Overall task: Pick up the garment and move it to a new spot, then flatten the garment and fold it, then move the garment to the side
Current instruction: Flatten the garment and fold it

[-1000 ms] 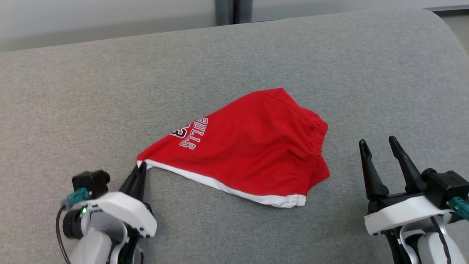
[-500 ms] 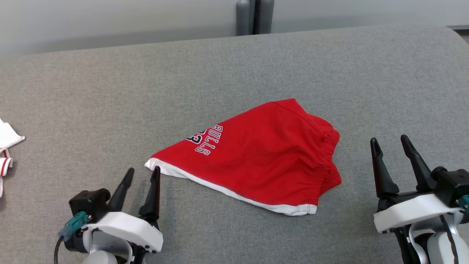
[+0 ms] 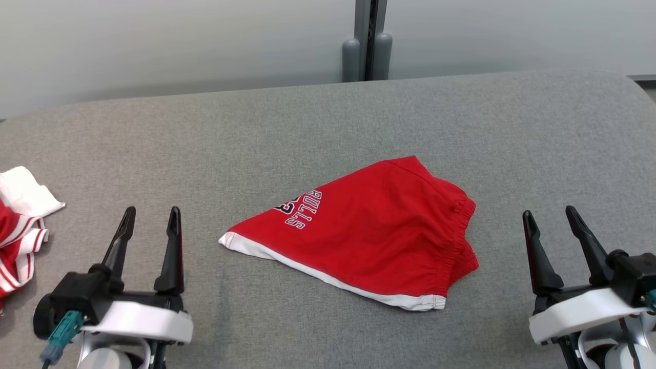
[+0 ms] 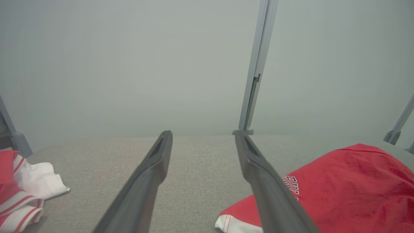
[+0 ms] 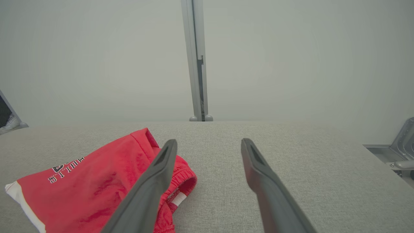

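The garment is a pair of red shorts with a white hem and dark lettering, lying folded on the grey padded surface. In the left wrist view the garment lies right of my fingers; in the right wrist view the garment lies to their left. My left gripper stands open at the lower left, apart from the hem corner, with nothing between its fingers. My right gripper is open at the lower right, clear of the waistband.
A second red and white piece of clothing lies bunched at the left edge. A grey post rises behind the surface against a pale wall. The surface's rounded right corner drops off.
My left gripper has let go of the hem corner, opened and drawn back to the left. The head camera has tilted up, so the whole picture has shifted. The right gripper stays open.
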Robot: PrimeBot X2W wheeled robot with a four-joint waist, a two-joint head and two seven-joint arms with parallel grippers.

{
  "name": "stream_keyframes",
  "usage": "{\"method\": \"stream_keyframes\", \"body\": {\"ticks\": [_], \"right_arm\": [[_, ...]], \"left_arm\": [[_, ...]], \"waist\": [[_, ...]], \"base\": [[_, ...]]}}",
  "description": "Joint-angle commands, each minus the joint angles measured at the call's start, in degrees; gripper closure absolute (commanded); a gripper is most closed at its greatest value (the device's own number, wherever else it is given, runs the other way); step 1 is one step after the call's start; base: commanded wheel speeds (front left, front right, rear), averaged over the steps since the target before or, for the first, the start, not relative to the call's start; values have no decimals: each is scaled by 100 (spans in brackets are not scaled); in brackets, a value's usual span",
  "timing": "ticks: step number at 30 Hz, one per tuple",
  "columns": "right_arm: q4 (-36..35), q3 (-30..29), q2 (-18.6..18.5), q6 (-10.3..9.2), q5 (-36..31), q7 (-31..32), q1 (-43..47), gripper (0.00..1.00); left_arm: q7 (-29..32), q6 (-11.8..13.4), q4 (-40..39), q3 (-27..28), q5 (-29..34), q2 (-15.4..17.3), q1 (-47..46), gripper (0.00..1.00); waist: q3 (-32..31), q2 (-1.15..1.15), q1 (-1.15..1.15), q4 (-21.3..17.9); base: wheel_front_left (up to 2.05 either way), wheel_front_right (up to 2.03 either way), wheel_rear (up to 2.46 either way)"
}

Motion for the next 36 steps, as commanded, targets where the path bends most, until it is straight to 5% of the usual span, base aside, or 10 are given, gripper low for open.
{"method": "stream_keyframes", "body": {"ticks": [1, 28, 36], "right_arm": [[-46, -21, -23, -1, -52, 31, 103, 0], [-207, -63, 32, -1, 44, 108, 385, 0], [-277, -61, 33, -1, 34, 124, 205, 0]], "left_arm": [[-33, 36, -62, 63, 91, 117, 134, 0], [410, 46, -336, 12, -175, 352, 537, 0], [748, -301, -206, -283, -143, 398, -207, 0]], "waist": [[-82, 0, 0, 39], [-140, 0, 0, 106], [163, 0, 0, 166]], "base": [[0, 0, 0], [0, 0, 0], [0, 0, 0]]}}
